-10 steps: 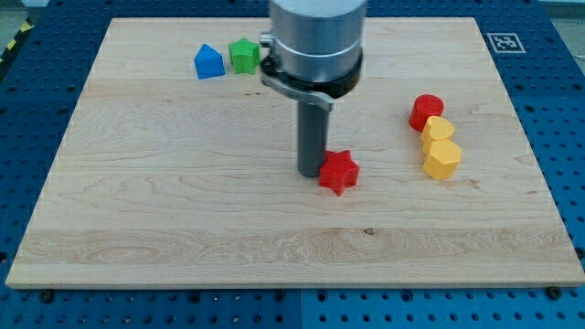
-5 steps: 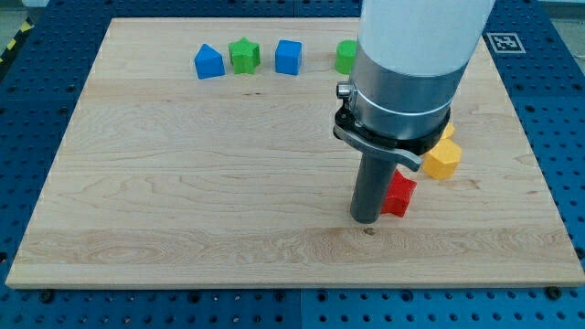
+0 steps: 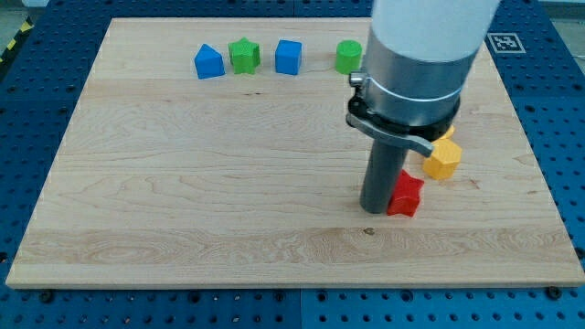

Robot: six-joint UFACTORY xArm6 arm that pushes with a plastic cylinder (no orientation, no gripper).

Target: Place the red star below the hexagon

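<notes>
Down on the board, my tip (image 3: 376, 209) has no jaws, nothing to open or close; it's pressed against the red star (image 3: 406, 195), which sits at its 3 o'clock. Yellow hexagon (image 3: 442, 159) lies at the star's 1 o'clock, near but apart. I'd judge a push toward 3 o'clock puts the star underneath it.

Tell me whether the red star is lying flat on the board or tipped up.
Flat, as far as shows: the red star sits level on the board, my tip against its left side, which the rod partly hides.
</notes>
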